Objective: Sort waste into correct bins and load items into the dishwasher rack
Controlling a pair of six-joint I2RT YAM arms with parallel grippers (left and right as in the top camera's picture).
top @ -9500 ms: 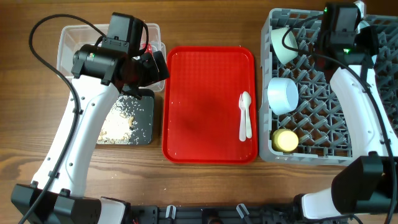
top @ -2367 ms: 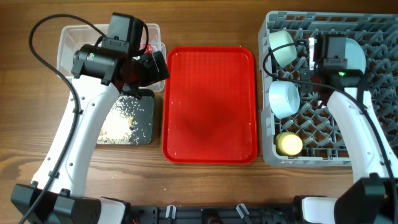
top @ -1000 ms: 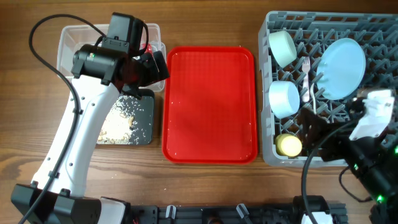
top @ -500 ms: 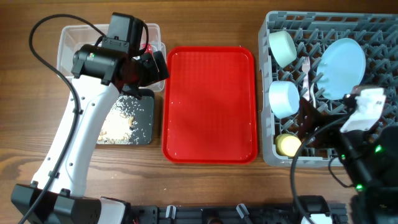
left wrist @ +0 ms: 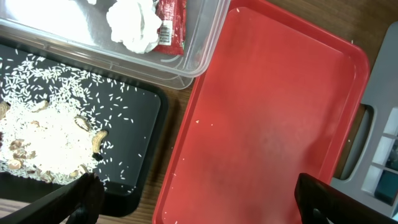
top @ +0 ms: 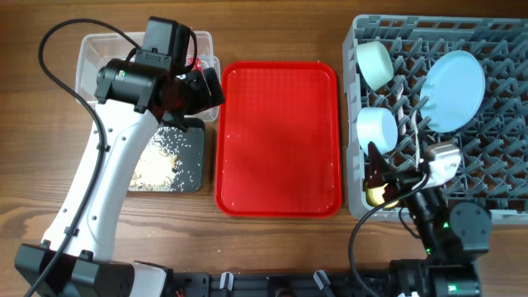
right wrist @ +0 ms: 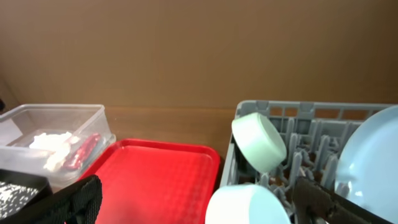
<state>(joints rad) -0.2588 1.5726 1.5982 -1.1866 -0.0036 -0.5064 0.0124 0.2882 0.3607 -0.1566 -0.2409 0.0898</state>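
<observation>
Hovering with jaws spread and empty, the right gripper (top: 386, 175) faces the large grey plastic lattice dishwasher rack (top: 503, 33) — a white plastic fork and spoon lie propped among its pegs just ahead, far from the left gripper (left wrist: 199, 202), likewise spread.

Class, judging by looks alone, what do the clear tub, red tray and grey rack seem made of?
Clear tub: likely thin plastic, with see-through, glossy walls. Red tray: probably moulded plastic, finely textured with a soft sheen. Grey rack: seemingly rigid matte plastic, a moulded lattice with pegs.
</observation>
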